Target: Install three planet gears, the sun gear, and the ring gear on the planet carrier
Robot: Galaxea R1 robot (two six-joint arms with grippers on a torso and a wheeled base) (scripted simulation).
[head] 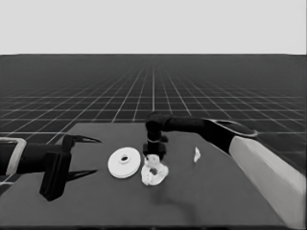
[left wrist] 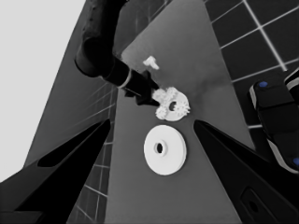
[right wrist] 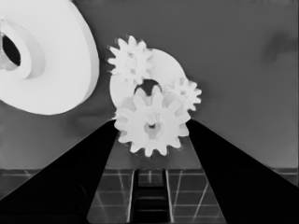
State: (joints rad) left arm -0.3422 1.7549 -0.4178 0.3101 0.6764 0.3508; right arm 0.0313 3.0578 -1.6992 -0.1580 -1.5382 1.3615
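- The left arm (head: 21,158) is a black tube with a pale grey sleeve farther back, ending in a blocky black wrist.
- The left pincer (head: 81,155) has two long, pointed black fingers (left wrist: 70,163), each with a shallow slot along its side.
- The right arm (head: 230,139) is black and rounded, with an elbow bend and a thin pale ring, widening into a pale grey shell.

Gears: three (right wrist: 150,125) (right wrist: 131,59) (right wrist: 185,92); round parts: two, larger (head: 124,163), smaller (right wrist: 164,65); thin white piece: one (head: 196,154)
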